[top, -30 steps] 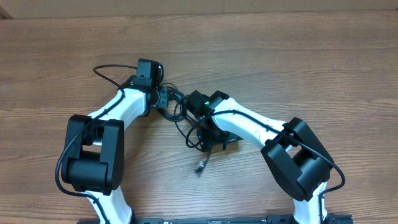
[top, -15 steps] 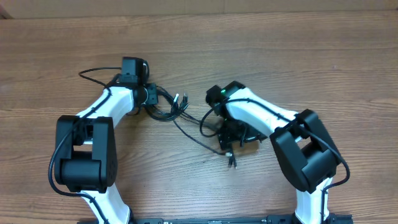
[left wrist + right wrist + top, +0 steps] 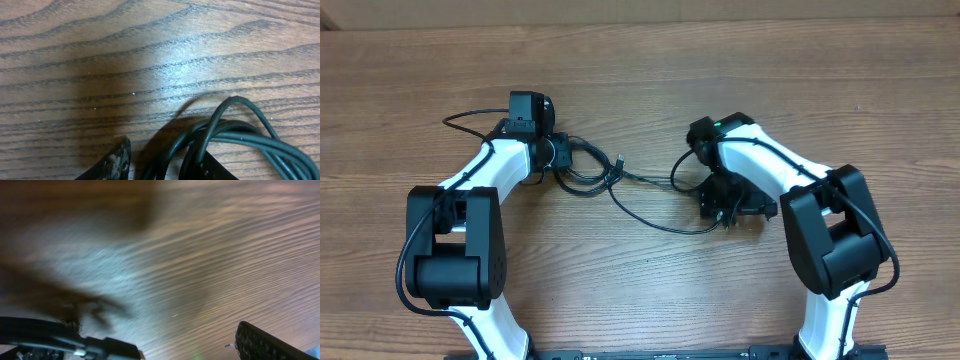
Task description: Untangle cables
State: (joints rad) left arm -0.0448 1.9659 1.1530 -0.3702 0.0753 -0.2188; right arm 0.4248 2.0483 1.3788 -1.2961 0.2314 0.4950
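The cables (image 3: 260, 142) have been drawn rightward; clamped by the left gripper (image 3: 558, 155), only draped on the splayed right gripper (image 3: 728, 205), they could be dropped.

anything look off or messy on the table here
Only the cables: a looped clump by the left gripper, several strands trailing across to the right gripper. Nothing looks broken or spilled.

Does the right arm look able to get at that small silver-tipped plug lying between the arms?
Probably yes: the small silver-tipped plug lies uncovered on the wooden table, and the open right gripper sits nearby with only thin black cable between.
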